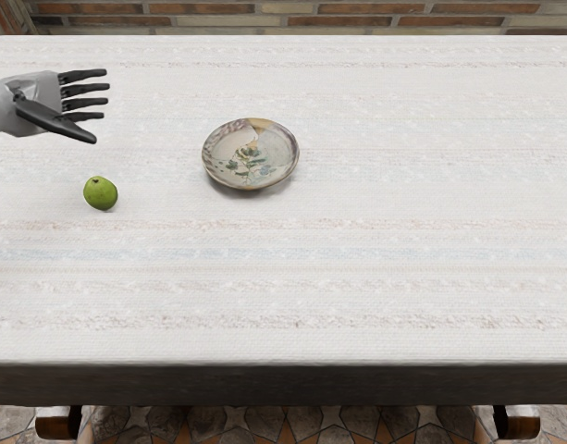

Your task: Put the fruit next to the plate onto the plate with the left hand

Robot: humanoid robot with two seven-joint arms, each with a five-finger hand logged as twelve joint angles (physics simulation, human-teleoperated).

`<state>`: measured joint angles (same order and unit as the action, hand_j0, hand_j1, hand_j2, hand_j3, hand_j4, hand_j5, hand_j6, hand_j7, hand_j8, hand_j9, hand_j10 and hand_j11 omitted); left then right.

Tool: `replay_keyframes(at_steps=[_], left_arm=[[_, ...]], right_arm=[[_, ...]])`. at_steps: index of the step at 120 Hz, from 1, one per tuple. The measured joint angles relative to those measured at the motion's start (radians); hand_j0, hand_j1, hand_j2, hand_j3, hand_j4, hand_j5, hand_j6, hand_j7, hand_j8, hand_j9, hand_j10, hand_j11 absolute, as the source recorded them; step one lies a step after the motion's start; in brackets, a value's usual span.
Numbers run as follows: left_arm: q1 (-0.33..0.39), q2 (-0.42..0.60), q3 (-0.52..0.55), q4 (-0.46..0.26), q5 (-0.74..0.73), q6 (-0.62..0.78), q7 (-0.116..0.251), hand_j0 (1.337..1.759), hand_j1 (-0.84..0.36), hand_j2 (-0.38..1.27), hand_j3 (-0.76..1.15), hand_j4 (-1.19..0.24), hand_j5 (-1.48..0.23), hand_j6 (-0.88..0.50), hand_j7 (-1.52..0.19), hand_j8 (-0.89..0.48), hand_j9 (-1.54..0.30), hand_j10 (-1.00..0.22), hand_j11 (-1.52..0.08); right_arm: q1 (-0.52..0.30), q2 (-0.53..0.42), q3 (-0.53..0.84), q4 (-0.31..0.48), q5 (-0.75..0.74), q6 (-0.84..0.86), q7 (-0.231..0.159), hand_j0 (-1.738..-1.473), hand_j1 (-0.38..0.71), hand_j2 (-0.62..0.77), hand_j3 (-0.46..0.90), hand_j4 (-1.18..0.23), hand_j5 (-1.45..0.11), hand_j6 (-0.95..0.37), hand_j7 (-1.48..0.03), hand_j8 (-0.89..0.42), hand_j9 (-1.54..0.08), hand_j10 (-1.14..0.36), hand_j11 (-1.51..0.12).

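Head view | left hand (54,100) spread, holding nothing, above-left of fruit | green fruit (100,192) on tabletop (375,268), apart from plate (251,154), to its left | likely light, firm, round and prone to roll: wrap fingers around its widest middle.

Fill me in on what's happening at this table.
A humanoid robot's left hand comes in from the left edge, fingers spread and holding nothing, over the white table. A small green fruit lies on the cloth below and slightly right of the hand, untouched. The patterned plate sits further right, apart from the fruit, with nothing on it. The fruit has not yet been picked up. The right arm is out of view.
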<state>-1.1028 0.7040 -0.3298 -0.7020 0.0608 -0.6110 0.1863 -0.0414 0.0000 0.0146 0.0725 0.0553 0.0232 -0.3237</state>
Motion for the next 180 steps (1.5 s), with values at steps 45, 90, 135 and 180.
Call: replay_keyframes(at_steps=[45, 90, 135, 180], left_arm=[[-0.097, 0.081, 0.0, -0.008, 0.245, 0.0, 0.004, 1.658, 0.33, 0.0, 0.0, -0.02, -0.02, -0.02, -0.02, -0.02, -0.02, -0.02, -0.02], [-0.136, 0.072, 0.026, -0.073, 0.66, 0.0, 0.014, 1.658, 0.33, 0.0, 0.0, -0.02, -0.02, -0.02, -0.02, -0.02, -0.02, -0.02, -0.02], [-0.145, 0.004, 0.199, -0.17, 0.796, 0.016, 0.019, 1.658, 0.33, 0.0, 0.0, -0.02, -0.03, -0.02, -0.02, -0.02, -0.02, -0.02, -0.02], [-0.141, -0.059, 0.272, -0.172, 0.806, 0.196, 0.014, 1.658, 0.33, 0.0, 0.0, -0.02, -0.03, -0.02, -0.03, -0.02, -0.03, -0.02, -0.03]], right_arm=[[0.0, 0.0, 0.001, 0.0, 0.0, 0.0, 0.0, -1.658, -0.35, 0.0, 0.0, 0.0, 0.0, 0.0, 0.0, 0.0, 0.0, 0.0, 0.0], [0.0, 0.0, 0.001, 0.0, 0.0, 0.0, 0.0, -1.658, -0.35, 0.0, 0.0, 0.0, 0.0, 0.0, 0.0, 0.0, 0.0, 0.0, 0.0], [0.0, 0.0, 0.001, 0.0, 0.0, 0.0, 0.0, -1.658, -0.35, 0.0, 0.0, 0.0, 0.0, 0.0, 0.0, 0.0, 0.0, 0.0, 0.0], [0.0, 0.0, 0.001, 0.0, 0.0, 0.0, 0.0, -1.658, -0.35, 0.0, 0.0, 0.0, 0.0, 0.0, 0.0, 0.0, 0.0, 0.0, 0.0]])
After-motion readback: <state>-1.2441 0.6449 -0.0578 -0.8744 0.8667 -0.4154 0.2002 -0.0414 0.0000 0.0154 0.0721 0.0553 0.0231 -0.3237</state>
